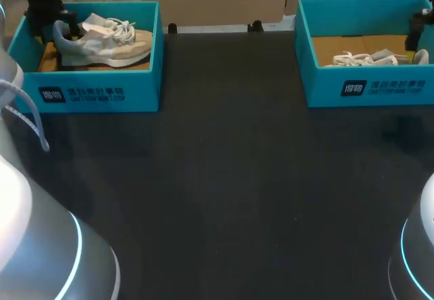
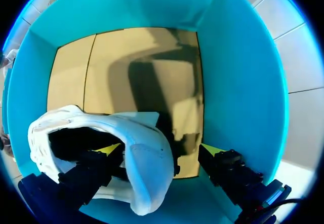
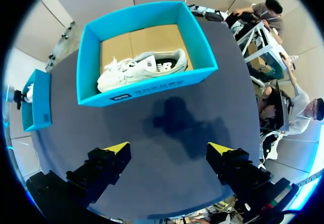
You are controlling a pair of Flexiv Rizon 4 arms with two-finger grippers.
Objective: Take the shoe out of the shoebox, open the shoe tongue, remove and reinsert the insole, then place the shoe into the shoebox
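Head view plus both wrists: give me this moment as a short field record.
left box: holds left shoe
right box: holds right shoe
left pincer: open, in left box, one finger inside shoe's heel opening, other outside
right pincer: open, over table, short of right box
stage: no shoe out yet

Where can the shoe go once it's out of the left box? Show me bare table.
The dark table is bare between the left shoebox and the right shoebox, and across the whole stretch in front of both. Crowded: each box holds a shoe, and the left gripper is at the heel of the left shoe.
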